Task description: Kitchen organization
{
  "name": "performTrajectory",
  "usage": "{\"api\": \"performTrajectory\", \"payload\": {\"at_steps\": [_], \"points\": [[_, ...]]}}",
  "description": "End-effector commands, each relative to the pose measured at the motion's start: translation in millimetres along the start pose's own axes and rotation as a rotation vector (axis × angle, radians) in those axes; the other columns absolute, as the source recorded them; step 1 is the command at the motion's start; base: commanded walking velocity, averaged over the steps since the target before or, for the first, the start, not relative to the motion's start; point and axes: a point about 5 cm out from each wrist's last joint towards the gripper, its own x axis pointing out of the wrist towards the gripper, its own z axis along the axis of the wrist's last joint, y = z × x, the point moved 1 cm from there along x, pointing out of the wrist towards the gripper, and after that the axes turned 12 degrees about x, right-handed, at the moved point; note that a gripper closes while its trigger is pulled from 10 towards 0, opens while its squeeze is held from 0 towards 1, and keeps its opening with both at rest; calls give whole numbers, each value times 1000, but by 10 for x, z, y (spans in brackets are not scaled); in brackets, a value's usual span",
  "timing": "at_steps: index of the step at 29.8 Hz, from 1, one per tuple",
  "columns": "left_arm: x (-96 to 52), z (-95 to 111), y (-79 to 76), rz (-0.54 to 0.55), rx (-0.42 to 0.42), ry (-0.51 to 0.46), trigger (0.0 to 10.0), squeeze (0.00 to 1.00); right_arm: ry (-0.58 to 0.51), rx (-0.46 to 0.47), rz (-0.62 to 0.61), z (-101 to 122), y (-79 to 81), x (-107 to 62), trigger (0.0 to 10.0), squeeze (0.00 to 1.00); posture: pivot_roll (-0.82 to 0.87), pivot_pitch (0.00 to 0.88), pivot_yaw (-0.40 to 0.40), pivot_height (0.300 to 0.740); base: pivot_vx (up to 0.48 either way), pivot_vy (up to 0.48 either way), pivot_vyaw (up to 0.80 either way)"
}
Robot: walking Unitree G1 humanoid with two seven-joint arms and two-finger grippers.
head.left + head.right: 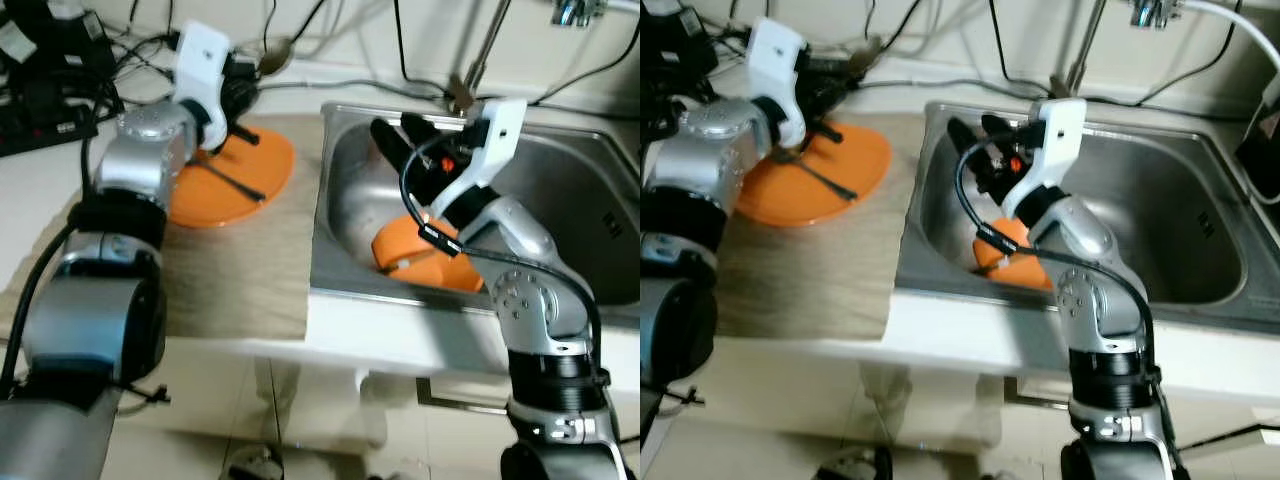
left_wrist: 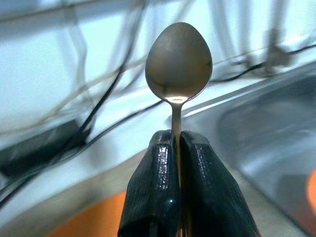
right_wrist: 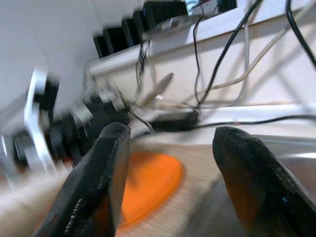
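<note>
Step in hand, as I judged it: carrying a utensil during the sort-out. The left end effector had its two black fingers pressed together on the handle of a spoon, bowl pointing out beyond the tips, held in the air above the far edge of the desk, w/ the orange plate just below and beside it. A dark utensil lay across that plate; couldn't tell what kind.

The right end effector was over the sink, fingers spread wide apart, gripping nothing. An orange bowl-like item sat tilted in the sink's near-left corner, just below and beside the right wrist; partly hidden by the arm, so exact shape unclear.

Next move, prob.: left arm needs to bring the spoon down to wherever it belongs, maybe the plate w/ the other utensil, then release w/o it sliding off. Right one pointed level, away from the orange item; approach angle matters since it leans on the sink wall. Cables ran along the back wall near the spoon, a snag risk.
</note>
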Motion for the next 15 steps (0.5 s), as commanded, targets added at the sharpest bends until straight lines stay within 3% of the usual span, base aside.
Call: {"api": "performTrajectory", "payload": {"at_steps": [1,6,8,9,15], "points": [[-27,235,-46,-4,93,-116,0,0,-49,76,22,121,47,-2,10000,1000,37,23,-40,740,0,0,0],[-120,229,-190,-5,123,-148,0,0,-59,136,68,155,103,5,10000,1000,38,27,-44,740,0,0,0],[-152,239,-235,-6,170,-173,0,0,-60,147,70,160,107,8,10000,1000,36,26,-49,740,0,0,0],[-202,258,-335,-18,222,-211,0,0,-54,160,61,169,91,19,10000,1000,35,27,-58,740,0,0,0],[-293,354,-580,-59,238,-289,0,0,-45,179,60,201,90,77,10000,1000,36,25,-60,740,0,0,0]]}}
